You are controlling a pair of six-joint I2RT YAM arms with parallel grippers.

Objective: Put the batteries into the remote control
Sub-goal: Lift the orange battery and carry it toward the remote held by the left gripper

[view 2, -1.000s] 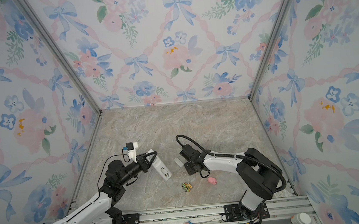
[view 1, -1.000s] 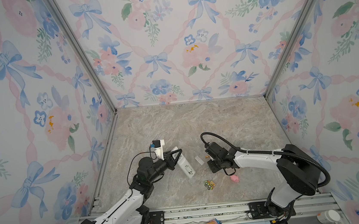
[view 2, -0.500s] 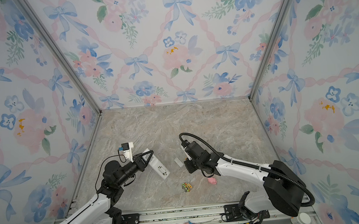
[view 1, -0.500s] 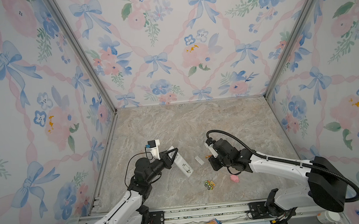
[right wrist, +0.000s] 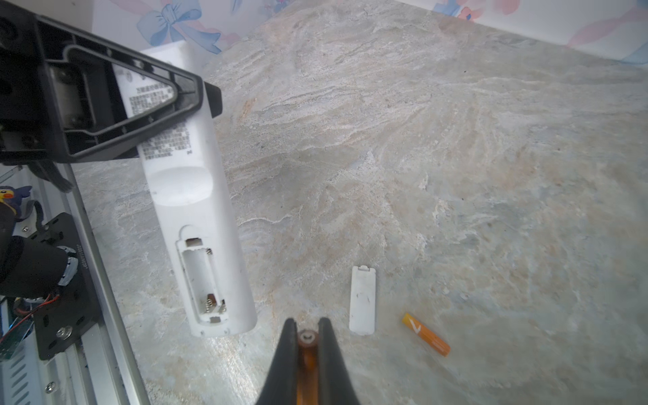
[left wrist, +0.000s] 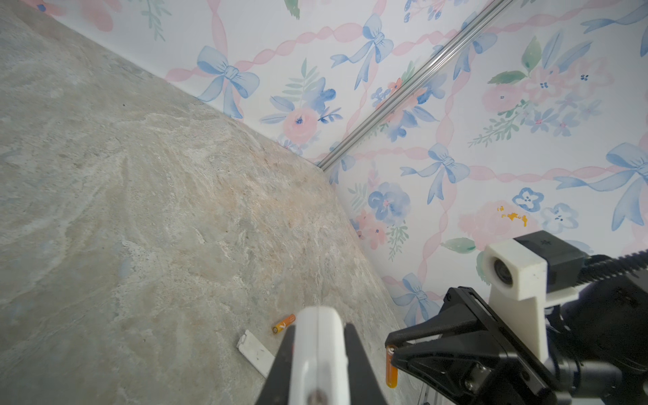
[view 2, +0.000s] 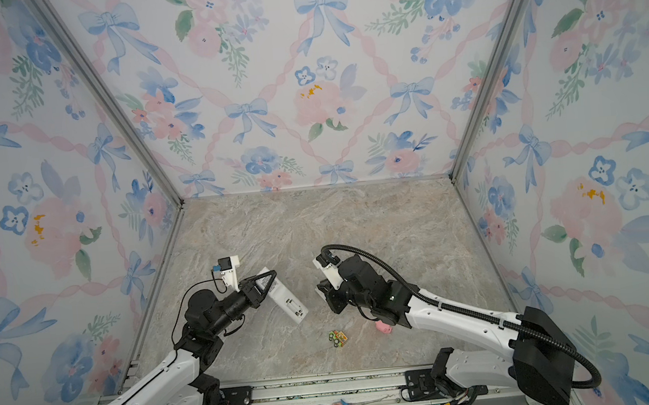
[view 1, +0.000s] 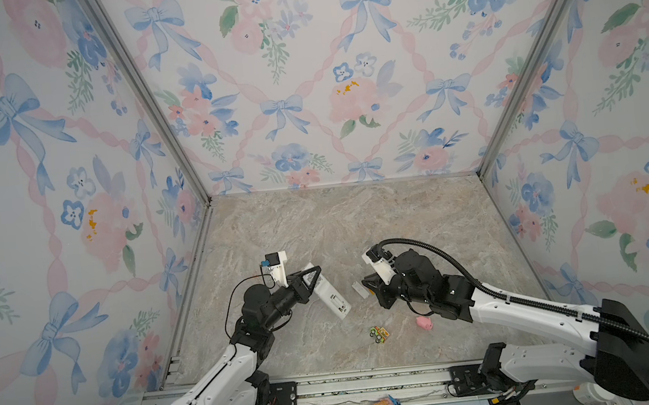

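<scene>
White plastic fills my left gripper (view 1: 313, 273): its jaws are clamped on the remote (right wrist: 196, 210) at the printed-label end, with the rest of the remote slanting out past the fingertips towards the middle of the table (view 1: 357, 224). The remote's back is turned up. The battery bay at its free end is uncovered and empty, with springs showing inside. I can't tell whether that far end touches the table.

My right gripper (right wrist: 307, 326) is pinched narrow on a battery (right wrist: 308, 354), which sits crosswise at the fingertips with its metal end at the tips and its body hanging down below them. In the right wrist view the open bay is just beside those fingertips and to one side of them, near but apart. The battery is not lined up with the bay. In both top views the two grippers face each other across a small gap, the remote's free end pointing into it.

The cover (right wrist: 363, 299) lies flat on the table, close by the right gripper's tips on the side away from the remote. The second battery (right wrist: 426, 334) lies just past the cover, apart from it. A toy car (view 1: 379, 334) and a pig (view 1: 424, 323) sit nearer the front edge, the pig close under my right arm, both well clear of the remote.
</scene>
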